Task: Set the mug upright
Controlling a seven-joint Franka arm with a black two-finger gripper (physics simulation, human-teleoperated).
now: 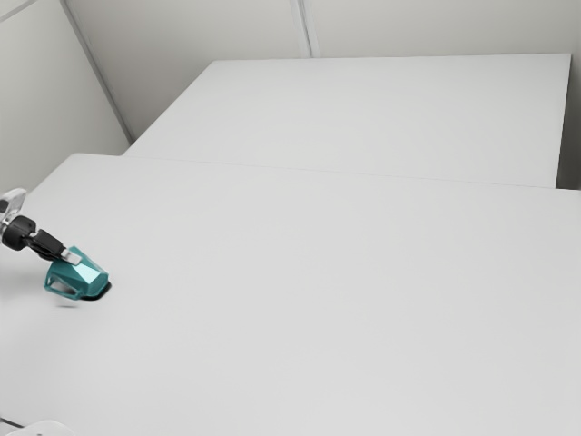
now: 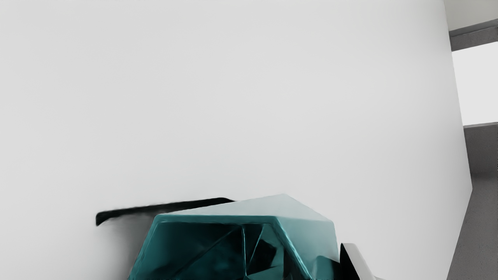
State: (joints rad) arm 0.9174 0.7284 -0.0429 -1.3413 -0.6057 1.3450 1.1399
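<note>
Exterior view, left, below middle: the teal mug [image 1: 89, 275] leans, touching the fingers [image 1: 71, 258]; their grip we cannot tell. With secure hold, we should turn it slowly, base flat to worktop [image 1: 318, 291].

White surface [image 1: 345, 318]; beyond it, a pale slab [image 1: 381, 109] towards one o'clock; grey-white walls [image 1: 182, 32] at ten and twelve.

You're seeing a broad white counter [image 1: 318, 300], with another white surface [image 1: 381, 109] lying beyond it in the exterior view. Pale walls [image 1: 200, 36] are standing behind, and a thin grey strip [image 1: 305, 27] is running up one. In the wrist view, a bright panel [image 2: 478, 85] is showing past an edge.
</note>
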